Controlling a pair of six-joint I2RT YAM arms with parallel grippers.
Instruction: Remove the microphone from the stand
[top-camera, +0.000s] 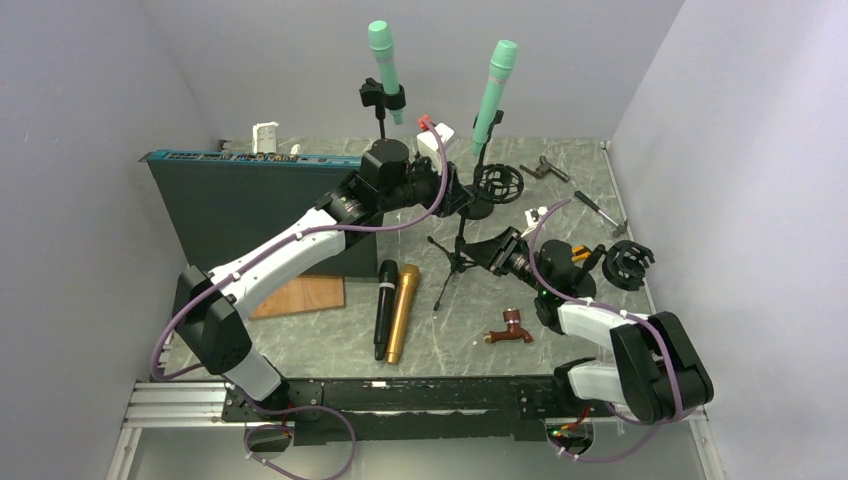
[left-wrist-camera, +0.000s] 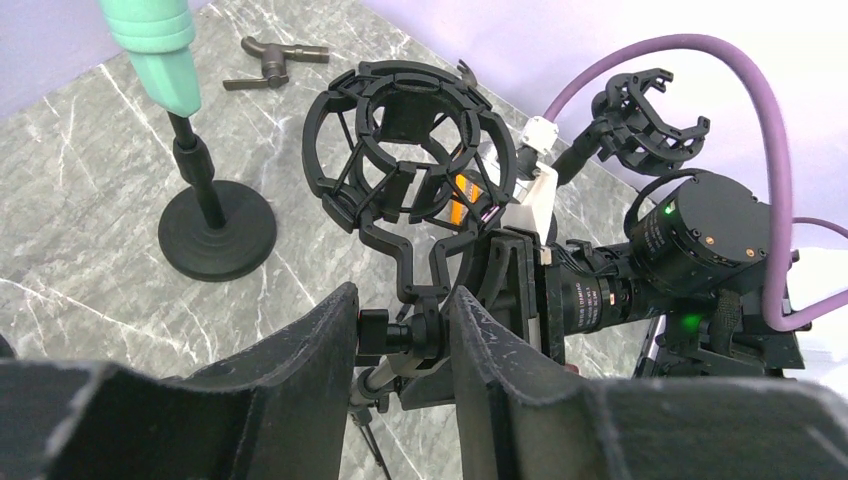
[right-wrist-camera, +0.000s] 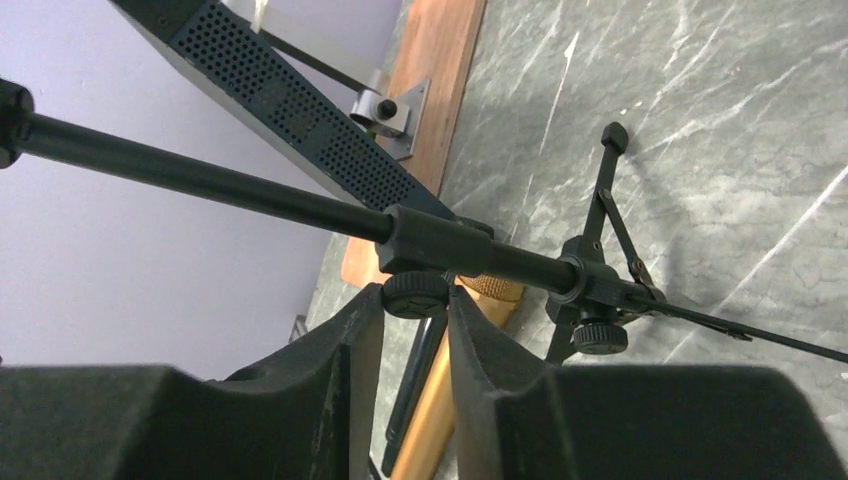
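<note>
Two green microphones (top-camera: 383, 55) (top-camera: 493, 95) stand upright in clips on round-base stands at the back. A black tripod stand (top-camera: 458, 250) in the middle carries an empty black shock mount (top-camera: 498, 183). My left gripper (top-camera: 447, 190) is shut on the swivel joint (left-wrist-camera: 430, 330) just under that mount (left-wrist-camera: 410, 150). My right gripper (top-camera: 497, 250) is shut on the clamp knob (right-wrist-camera: 417, 293) of the stand's pole (right-wrist-camera: 200, 180). One green microphone (left-wrist-camera: 150, 40) shows at the upper left of the left wrist view.
A black microphone (top-camera: 385, 305) and a gold one (top-camera: 403, 310) lie side by side on the table. A dark rack box (top-camera: 240, 200) and wooden board (top-camera: 300, 297) are at the left. A brass tap (top-camera: 512, 328), another shock mount (top-camera: 628, 262) and small tools (top-camera: 545, 168) lie at the right.
</note>
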